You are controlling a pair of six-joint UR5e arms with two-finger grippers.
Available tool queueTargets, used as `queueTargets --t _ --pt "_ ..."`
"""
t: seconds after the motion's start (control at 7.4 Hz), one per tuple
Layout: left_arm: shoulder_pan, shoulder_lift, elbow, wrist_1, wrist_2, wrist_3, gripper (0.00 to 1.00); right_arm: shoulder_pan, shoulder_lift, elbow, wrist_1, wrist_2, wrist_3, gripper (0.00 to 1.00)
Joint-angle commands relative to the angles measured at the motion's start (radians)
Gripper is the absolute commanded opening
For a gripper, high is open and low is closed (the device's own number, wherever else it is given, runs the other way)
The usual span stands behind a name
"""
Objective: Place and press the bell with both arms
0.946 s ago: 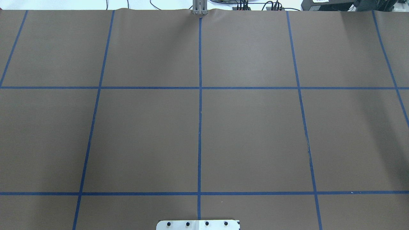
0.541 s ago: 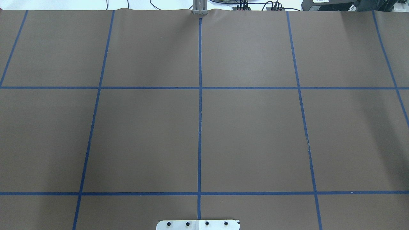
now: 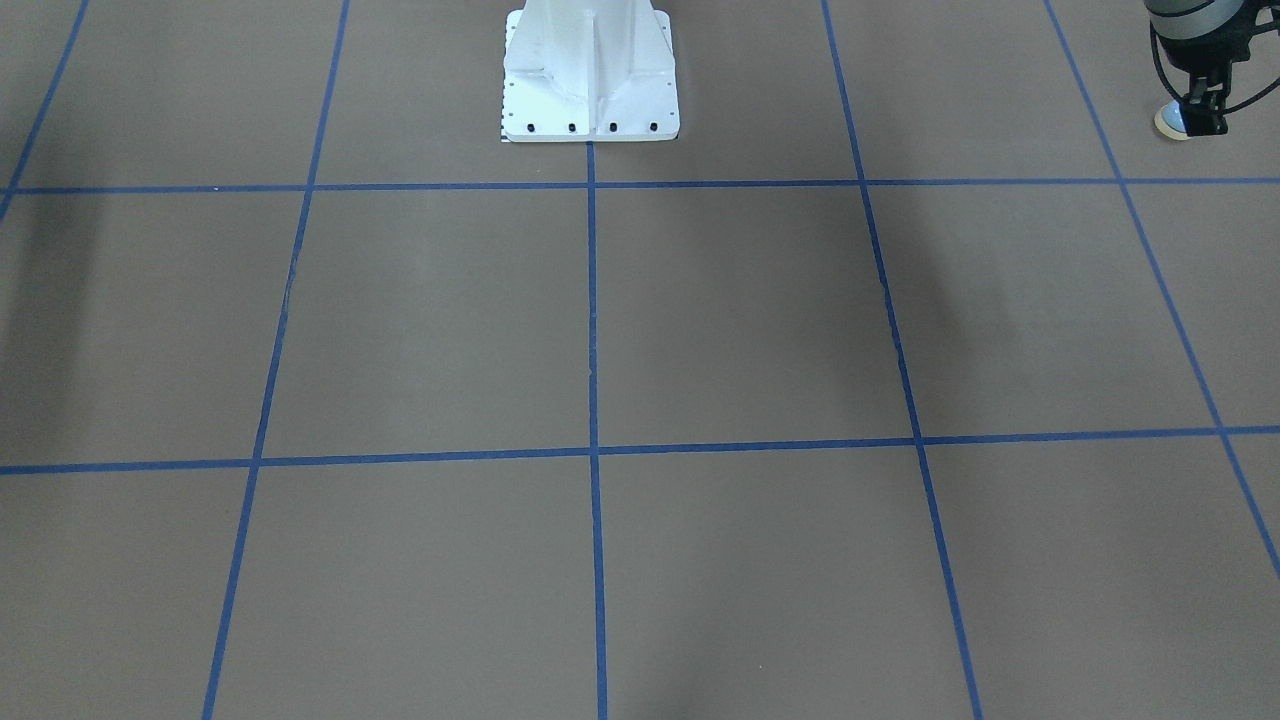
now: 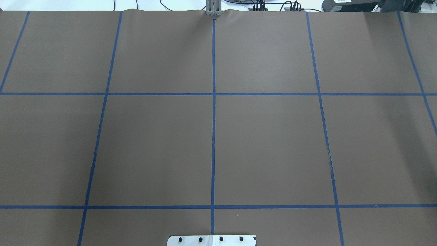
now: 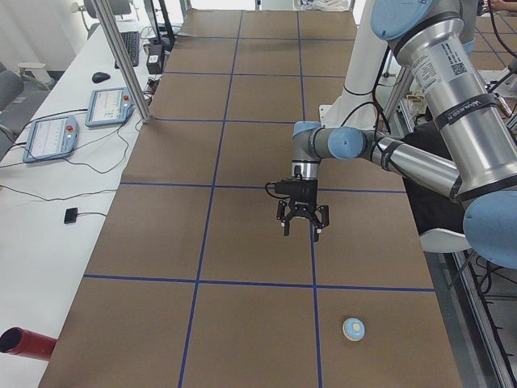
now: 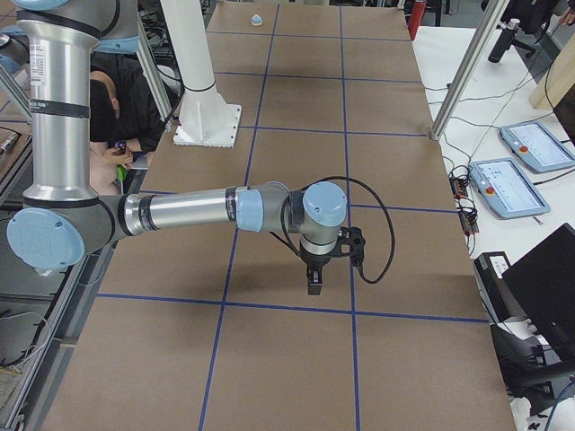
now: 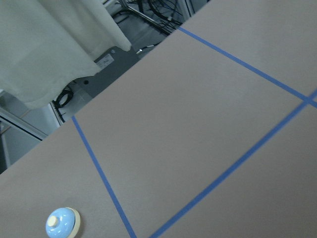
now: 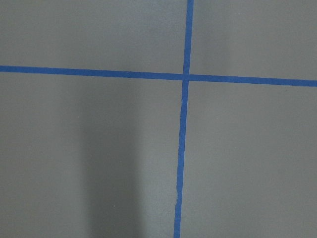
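Observation:
The light-blue bell (image 5: 353, 328) with a cream button stands upright on the brown table near the robot's left end. It also shows in the left wrist view (image 7: 62, 223), far off in the exterior right view (image 6: 256, 20), and half hidden behind the gripper in the front-facing view (image 3: 1166, 121). My left gripper (image 5: 302, 234) hangs above the table, apart from the bell, fingers spread and empty; it shows small in the front-facing view (image 3: 1205, 122). My right gripper (image 6: 314, 287) points down above the table's other end; I cannot tell whether it is open. No arm shows in the overhead view.
The white bolted pedestal (image 3: 590, 90) stands at the robot's edge of the table (image 4: 153, 147), which is marked with blue tape lines. A side bench holds teach pendants (image 5: 50, 137) and a red cylinder (image 5: 24, 343). A metal post (image 5: 121, 61) stands at the far edge. A person (image 6: 117, 99) sits behind the robot.

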Motion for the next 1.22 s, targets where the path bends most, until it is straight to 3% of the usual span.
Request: queueTargets --t 0.0,0.54,1.08 --pt "0.130 0.046 0.086 -0.007 0.040 -0.297 1.00 0.000 0.001 -0.002 0.000 -0.001 -0.002 1.00" --pt "0.329 0.043 0.287 -0.085 0.037 -0.701 1.00 -0.003 0.013 -0.004 0.002 -0.004 -0.005 1.00" --pt "0.498 0.028 0.412 -0.164 -0.027 -0.901 1.00 -0.003 0.024 -0.002 0.014 -0.004 -0.007 1.00"
